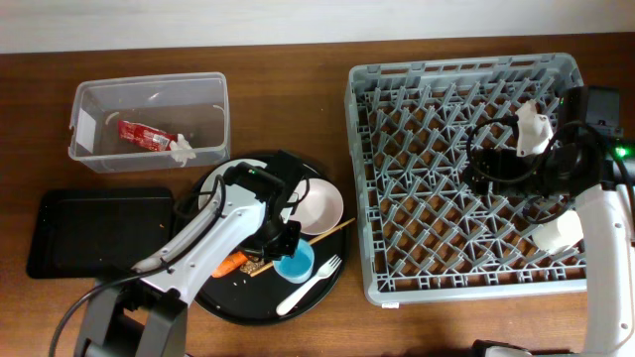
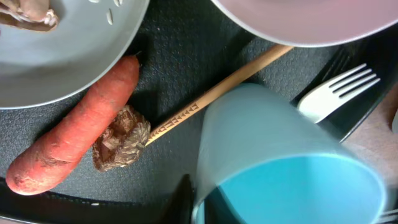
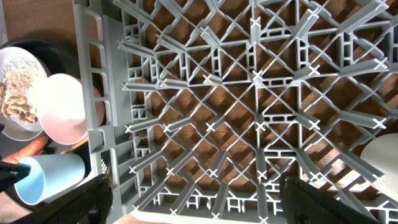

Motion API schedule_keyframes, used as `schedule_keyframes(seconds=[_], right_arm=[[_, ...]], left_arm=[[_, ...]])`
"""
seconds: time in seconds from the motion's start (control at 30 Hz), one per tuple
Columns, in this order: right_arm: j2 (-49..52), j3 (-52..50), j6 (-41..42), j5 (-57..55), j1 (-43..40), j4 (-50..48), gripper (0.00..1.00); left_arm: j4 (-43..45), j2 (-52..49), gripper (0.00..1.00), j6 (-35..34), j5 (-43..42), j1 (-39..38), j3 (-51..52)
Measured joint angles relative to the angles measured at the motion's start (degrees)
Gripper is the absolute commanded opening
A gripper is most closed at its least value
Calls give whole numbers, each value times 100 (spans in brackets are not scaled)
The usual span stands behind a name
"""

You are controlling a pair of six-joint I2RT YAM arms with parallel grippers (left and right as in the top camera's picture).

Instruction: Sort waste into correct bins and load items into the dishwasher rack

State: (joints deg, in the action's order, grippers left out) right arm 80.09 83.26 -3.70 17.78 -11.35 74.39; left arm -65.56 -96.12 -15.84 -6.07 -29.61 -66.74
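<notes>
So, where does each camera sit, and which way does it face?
Overhead: fixed above the table, looking straight down at tub, round tray and rack; left arm and right arm show.
Left wrist: on the left arm, over the round tray, facing carrot, stick and blue cup; both fingertips show.
Right wrist: on the right arm, over the rack, facing its floor; both fingers show, apart.
Shared: all three see the blue cup.

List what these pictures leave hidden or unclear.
Left claw: whether it grips the blue cup; left wrist view crops its fingers at the bottom edge, overhead its own body covers them.
Plate: left arm hides most of it overhead; left wrist view crops it.
White lump in the rack: too small overhead to identify.
</notes>
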Motion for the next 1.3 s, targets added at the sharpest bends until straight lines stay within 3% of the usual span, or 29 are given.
schedule_keyframes(seconds=[0.13, 0.33, 0.43, 0.53, 0.7, 0.83, 1.1, 1.3], right_arm=[[0, 0, 4, 0, 0, 0, 90], [0, 0, -42, 24, 0, -11, 98], [0, -2, -291, 501, 2, -127, 98], [0, 0, -699, 1408, 2, -291, 98], [0, 0, -1923, 3932, 11, -319, 99], [0, 0, -2487, 5152, 20, -380, 99], [0, 0, -2863, 6345, 654, -892, 98], [0, 0, -2949, 6483, 1211, -1209, 88]], left_arm=[[-133, 0, 0, 22, -13, 28, -59], [-837, 0, 0, 763, -608, 573, -1725], [-592, 4, 0, 1709, -1707, 968, -2752], [201, 13, 0, 2151, -2791, 1161, -3069], [1128, 11, 0, 2481, -4937, 1244, -3110], [1228, 11, 0, 2527, -5770, 1239, -3110], [1272, 11, 0, 2524, -6323, 1239, -3110], [1272, 11, 0, 2527, -6623, 1239, -3110]])
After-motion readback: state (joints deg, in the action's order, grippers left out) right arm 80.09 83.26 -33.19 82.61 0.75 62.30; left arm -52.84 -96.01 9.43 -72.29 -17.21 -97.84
